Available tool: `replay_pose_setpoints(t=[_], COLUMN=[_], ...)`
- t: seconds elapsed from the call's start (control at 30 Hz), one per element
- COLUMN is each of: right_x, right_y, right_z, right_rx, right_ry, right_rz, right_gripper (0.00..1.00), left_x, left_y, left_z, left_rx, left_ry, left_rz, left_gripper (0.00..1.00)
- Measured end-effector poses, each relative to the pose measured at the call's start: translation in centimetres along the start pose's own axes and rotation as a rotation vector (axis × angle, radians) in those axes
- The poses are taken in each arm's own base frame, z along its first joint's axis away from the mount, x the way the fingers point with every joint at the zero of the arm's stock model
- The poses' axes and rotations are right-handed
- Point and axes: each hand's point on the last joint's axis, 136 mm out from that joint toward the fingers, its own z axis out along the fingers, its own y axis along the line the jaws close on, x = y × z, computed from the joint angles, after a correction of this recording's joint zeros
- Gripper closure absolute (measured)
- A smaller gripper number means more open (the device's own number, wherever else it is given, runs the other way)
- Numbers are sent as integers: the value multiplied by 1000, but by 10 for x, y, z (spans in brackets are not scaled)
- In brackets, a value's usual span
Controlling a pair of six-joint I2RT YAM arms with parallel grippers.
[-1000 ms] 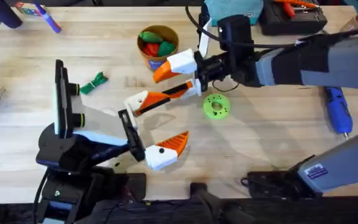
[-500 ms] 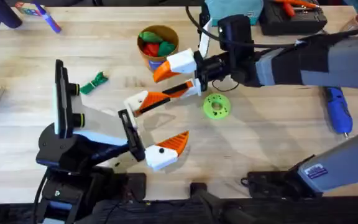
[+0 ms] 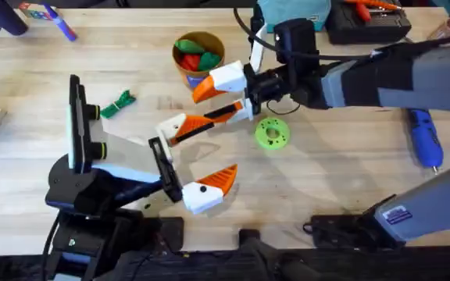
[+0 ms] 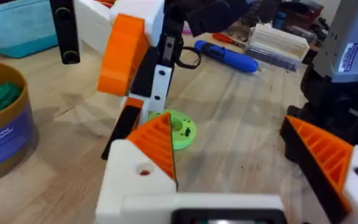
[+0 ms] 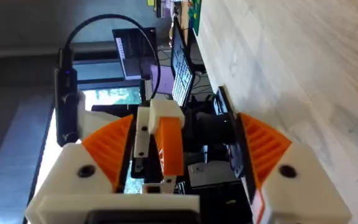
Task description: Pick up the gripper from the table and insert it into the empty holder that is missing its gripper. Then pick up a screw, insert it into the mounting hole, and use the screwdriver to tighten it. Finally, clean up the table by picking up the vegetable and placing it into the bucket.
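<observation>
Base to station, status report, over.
Left gripper open. Right gripper open, slim white-orange part between its fingers. One vegetable on table, others in bucket. Green disc beside grippers.

The overhead camera looked down and forward over the table from above the arm bases. The left wrist camera sat low and close beside the green disc, facing the screwdriver. The right wrist camera, rolled sideways, faced along the table's edge. Overhead and left wrist views shared disc and screwdriver.

One screwdriver, one bucket, several vegetables
</observation>
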Motion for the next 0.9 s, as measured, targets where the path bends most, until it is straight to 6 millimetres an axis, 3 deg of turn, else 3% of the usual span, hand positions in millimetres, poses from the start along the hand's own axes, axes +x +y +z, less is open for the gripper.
replay_pose_setpoints(t=[0.57, 0.7, 0.8, 0.9], right_x=[-2, -16, -35, -39], right_y=[0, -4, -12, -13], right_z=[-2, -14, -38, -43], right_rx=[0, 22, 48, 58], right_ry=[-9, -70, -161, -180], right_rz=[-42, -76, -98, -120], right_gripper=[134, 132, 132, 132], left_x=[0, 0, 0, 0], left_y=[0, 0, 0, 0], left_z=[0, 0, 0, 0], left_rx=[0, 0, 0, 0], left_ry=[0, 0, 0, 0], left_rz=[0, 0, 0, 0], left_gripper=[9, 9, 9, 9])
